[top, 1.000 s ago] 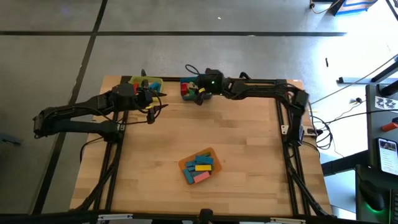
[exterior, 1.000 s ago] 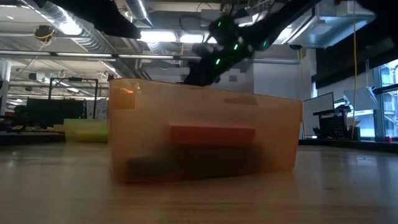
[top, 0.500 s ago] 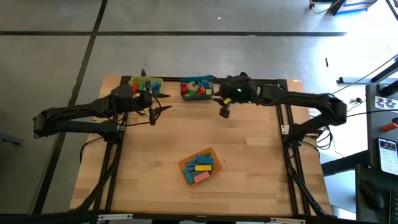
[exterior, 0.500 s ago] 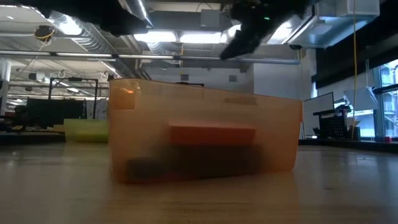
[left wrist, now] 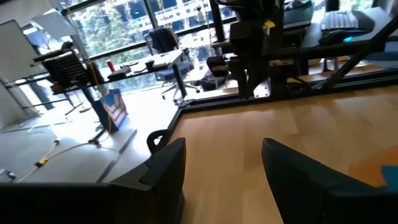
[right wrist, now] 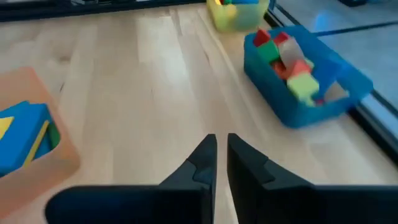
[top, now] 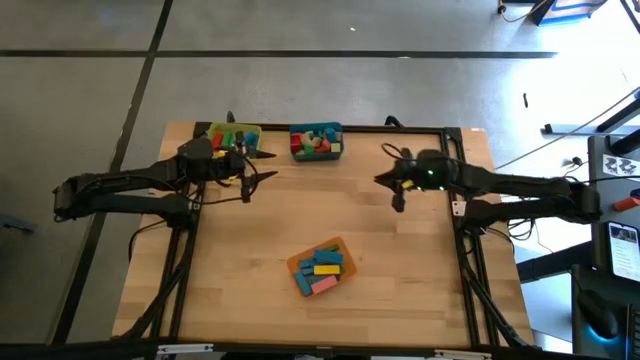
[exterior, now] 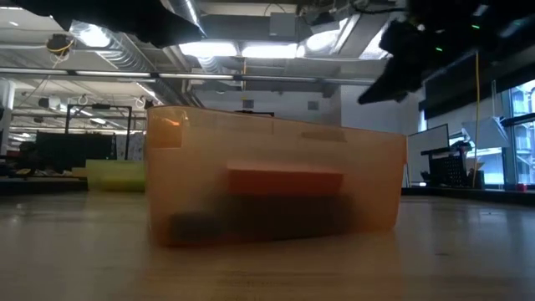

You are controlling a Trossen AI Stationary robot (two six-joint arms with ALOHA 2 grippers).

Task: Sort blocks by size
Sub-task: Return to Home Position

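Observation:
Blocks in several colours lie in three bins: an orange bin (top: 322, 267) near the table's middle front, a teal bin (top: 316, 140) and a yellow bin (top: 233, 135) at the far edge. My right gripper (top: 385, 182) hovers over bare table to the right of the teal bin (right wrist: 298, 68). It is shut, with nothing between its fingers (right wrist: 222, 155). My left gripper (top: 258, 165) hangs open beside the yellow bin, holding nothing (left wrist: 224, 174). The low view shows the orange bin (exterior: 276, 188) up close and my right gripper (exterior: 397, 63) high above it.
Bare wood stretches between the far bins and the orange bin (right wrist: 31, 137), which holds a blue block (right wrist: 22, 134). The yellow bin (right wrist: 239, 12) stands to the left of the teal one. Arm frames run along the table's left and right sides.
My right gripper has drawn back from above the teal bin, sweeping toward the table's right edge and slightly toward the near edge, and now hangs over bare table. The blocks and bins have stayed where they were.

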